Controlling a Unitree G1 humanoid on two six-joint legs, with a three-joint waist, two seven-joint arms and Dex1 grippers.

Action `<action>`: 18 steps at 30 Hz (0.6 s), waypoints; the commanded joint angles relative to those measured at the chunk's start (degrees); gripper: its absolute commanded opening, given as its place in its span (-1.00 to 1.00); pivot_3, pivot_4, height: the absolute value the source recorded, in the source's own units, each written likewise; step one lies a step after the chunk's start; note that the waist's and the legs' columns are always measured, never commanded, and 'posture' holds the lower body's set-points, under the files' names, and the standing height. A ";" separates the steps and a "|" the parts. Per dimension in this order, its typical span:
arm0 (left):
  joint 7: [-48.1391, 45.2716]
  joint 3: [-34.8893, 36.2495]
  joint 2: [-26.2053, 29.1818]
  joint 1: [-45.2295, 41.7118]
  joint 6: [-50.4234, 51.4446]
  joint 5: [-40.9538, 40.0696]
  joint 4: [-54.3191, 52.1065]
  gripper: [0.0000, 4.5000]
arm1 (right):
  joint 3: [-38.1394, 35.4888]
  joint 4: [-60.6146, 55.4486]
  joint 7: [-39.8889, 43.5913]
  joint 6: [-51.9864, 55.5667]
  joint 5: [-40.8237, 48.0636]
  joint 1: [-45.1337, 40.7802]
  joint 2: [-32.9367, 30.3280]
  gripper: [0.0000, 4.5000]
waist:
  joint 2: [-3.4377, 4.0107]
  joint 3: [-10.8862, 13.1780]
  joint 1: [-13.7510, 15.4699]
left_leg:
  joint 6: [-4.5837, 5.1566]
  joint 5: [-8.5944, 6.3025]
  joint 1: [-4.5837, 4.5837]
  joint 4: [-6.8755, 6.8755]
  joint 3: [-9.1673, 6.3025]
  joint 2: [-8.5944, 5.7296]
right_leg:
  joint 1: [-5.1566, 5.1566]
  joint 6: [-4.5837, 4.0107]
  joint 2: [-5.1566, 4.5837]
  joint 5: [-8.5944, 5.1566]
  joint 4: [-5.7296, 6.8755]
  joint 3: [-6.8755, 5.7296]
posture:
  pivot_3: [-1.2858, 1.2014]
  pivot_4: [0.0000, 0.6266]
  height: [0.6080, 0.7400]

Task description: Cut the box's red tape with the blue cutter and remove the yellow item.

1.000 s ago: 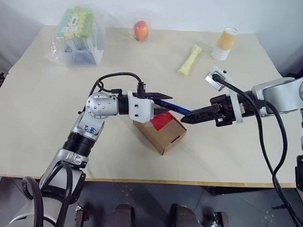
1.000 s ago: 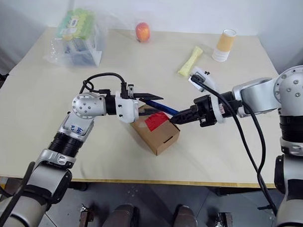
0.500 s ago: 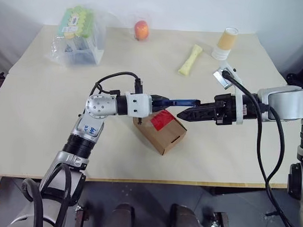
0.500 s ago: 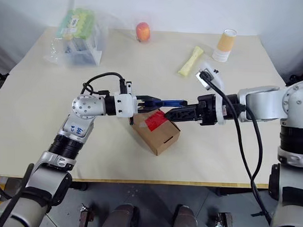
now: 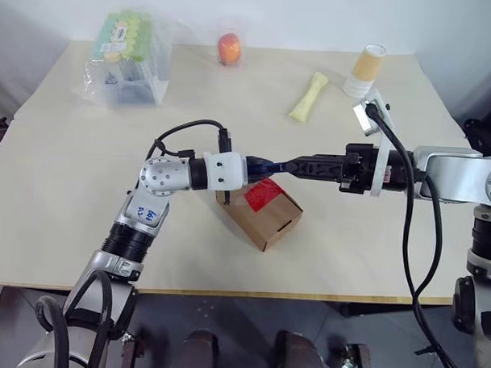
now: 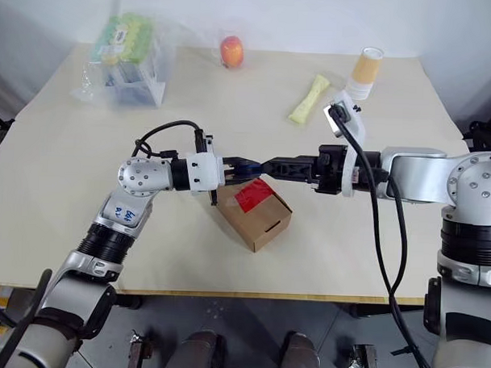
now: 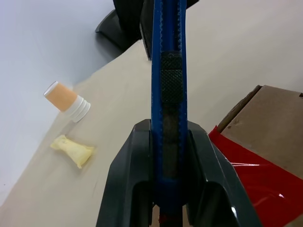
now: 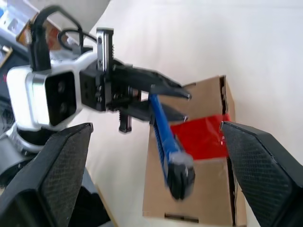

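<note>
Blue pen-shaped cutter (image 5: 266, 164) sits clamped in my left hand (image 5: 248, 165) just above the brown cardboard box (image 5: 261, 212) with red tape (image 5: 267, 193); my right hand (image 8: 156, 179) spreads wide around its tip.

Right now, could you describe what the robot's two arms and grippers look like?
Both arms are silver-grey metal with round joints and ribbed black sleeves lower down. The left arm bears small blue markings on its forearm and ends in a white wrist block; a black cable loops over it. The right arm carries a thick black cable hanging off the table. The left gripper and right gripper have slim black fingers.
</note>
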 commanded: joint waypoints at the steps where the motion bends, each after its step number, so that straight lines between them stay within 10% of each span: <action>1: 0.85 0.40 -0.04 -0.06 0.07 -0.12 -2.07 -0.80 | -1.27 -0.50 -0.50 -1.38 1.54 0.18 0.29 0.59 | 0.00 0.00 0.01 | 0.00 0.00 0.00 0.00 0.00 0.00 | 0.00 0.00 0.00 0.00 0.00 0.00 | 0.03 -0.52 1.00; 11: 0.88 0.13 0.06 -0.06 0.29 -0.01 -2.37 -0.80 | -0.32 -0.70 0.60 -0.23 1.60 0.86 -0.05 -0.94 | 0.00 0.00 -0.01 | 0.00 0.00 0.00 0.00 0.00 0.00 | 0.00 0.00 0.00 0.00 0.00 0.00 | 0.03 -0.52 1.00; 18: -1.21 -0.27 -0.04 0.27 1.14 -1.76 -3.38 -0.80 | 0.05 -0.60 0.98 0.07 1.80 1.23 -0.02 -0.93 | 0.00 0.00 0.00 | 0.00 0.00 0.00 0.00 0.00 0.00 | 0.00 0.00 0.00 0.00 0.00 -0.01 | 0.03 -0.52 1.00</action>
